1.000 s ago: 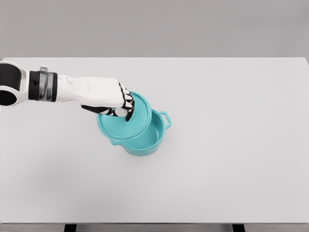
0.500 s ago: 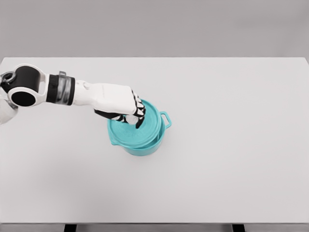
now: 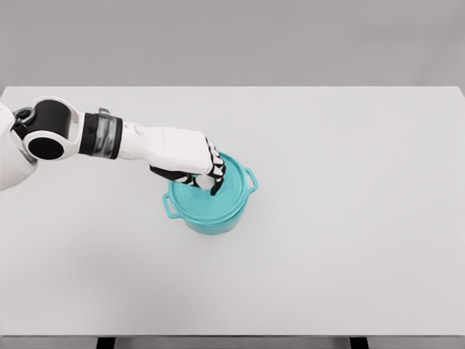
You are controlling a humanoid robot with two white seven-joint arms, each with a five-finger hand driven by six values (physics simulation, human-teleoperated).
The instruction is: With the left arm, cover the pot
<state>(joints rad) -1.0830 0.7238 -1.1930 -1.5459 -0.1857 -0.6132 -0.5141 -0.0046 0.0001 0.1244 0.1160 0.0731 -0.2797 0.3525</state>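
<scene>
Left hand (image 3: 190, 161) is curled down over the middle of the teal lid (image 3: 211, 198), fingers (image 3: 215, 174) bunched together and pinching what looks like the small pale knob on top, though the knob itself is mostly hidden under the knuckles so I can't see the contact properly. White arm comes in from the left edge of the head view, black elbow joint and grey cuff showing, forearm running nearly level across the table.

Lid is sitting on the teal pot (image 3: 211, 222) and looks pretty much centered, though its rim is still a little off toward the upper left, not yet lined up with the pot's rim. Can't tell if it's touching the rim or a hair above. 2 loop handles stick out from the pot, 1 at lower left and 1 at upper right.

Pot stands on the white table (image 3: 349, 218), a bit left of center, with a soft shadow just beside it. Grey wall behind the table's far edge.
</scene>
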